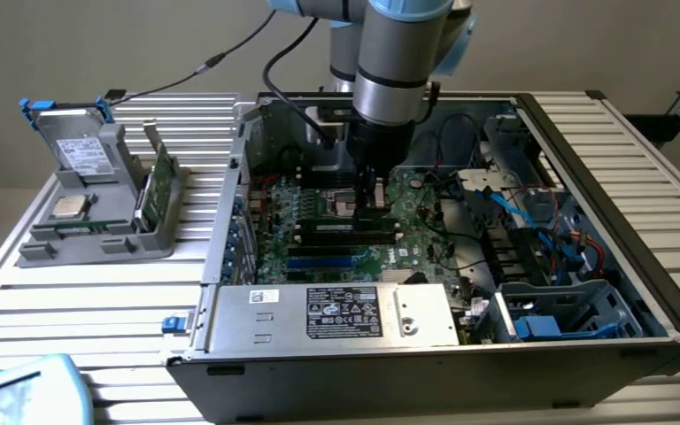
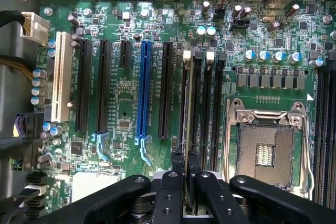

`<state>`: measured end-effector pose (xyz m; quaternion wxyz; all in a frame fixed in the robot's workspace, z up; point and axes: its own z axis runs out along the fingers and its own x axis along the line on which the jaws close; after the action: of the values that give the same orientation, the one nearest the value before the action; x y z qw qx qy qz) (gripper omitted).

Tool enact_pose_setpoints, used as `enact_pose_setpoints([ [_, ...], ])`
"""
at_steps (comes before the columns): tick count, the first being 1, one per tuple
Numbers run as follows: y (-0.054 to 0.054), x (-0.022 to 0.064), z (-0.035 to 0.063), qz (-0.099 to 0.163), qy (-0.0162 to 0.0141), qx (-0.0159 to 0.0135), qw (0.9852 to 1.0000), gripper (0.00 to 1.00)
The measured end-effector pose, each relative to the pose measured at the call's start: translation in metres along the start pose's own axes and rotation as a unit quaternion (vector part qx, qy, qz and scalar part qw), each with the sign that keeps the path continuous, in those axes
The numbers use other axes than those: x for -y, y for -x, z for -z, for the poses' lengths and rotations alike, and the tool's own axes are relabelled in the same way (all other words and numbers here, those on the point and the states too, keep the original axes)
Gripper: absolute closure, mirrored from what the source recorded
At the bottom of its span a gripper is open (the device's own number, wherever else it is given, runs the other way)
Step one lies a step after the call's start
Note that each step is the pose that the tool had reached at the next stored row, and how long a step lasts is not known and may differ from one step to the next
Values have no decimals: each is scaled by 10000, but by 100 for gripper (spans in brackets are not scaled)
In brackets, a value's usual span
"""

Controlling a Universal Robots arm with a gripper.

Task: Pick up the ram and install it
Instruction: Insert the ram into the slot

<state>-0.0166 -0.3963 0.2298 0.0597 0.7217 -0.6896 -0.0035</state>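
The ram [image 2: 187, 108] shows edge-on in the wrist view as a thin green strip running away from my fingertips, in line with one of the black memory slots [image 2: 198, 98] beside the open CPU socket [image 2: 265, 148]. My gripper [image 2: 186, 156] is shut on its near end, with both black fingers pressed against its faces. Whether the stick sits in the slot or just above it, I cannot tell. In the exterior view my gripper [image 1: 375, 205] reaches straight down into the open computer case [image 1: 623, 221], with its tips at the motherboard [image 1: 316, 212] near the memory slots.
Expansion slots, one of them blue [image 2: 144, 87], line the board beside the memory bank. A silver power supply [image 1: 340, 314] sits at the case's front, with blue and red cables [image 1: 529, 212] on the exterior view's right. A grey holder [image 1: 92, 221] outside holds a green card [image 1: 157, 181] and a processor chip [image 1: 71, 206].
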Motion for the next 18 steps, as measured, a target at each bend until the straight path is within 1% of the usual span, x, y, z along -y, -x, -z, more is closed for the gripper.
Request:
enact_pose_setpoints([
  [3, 3, 2, -9, 1, 0, -7, 10000, 86],
  [7, 6, 5, -44, 1, 0, -9, 10000, 86],
  [12, 6, 5, -50, 0, 1, -12, 10000, 86],
  [18, 6, 5, -50, -1, 5, -28, 10000, 86],
])
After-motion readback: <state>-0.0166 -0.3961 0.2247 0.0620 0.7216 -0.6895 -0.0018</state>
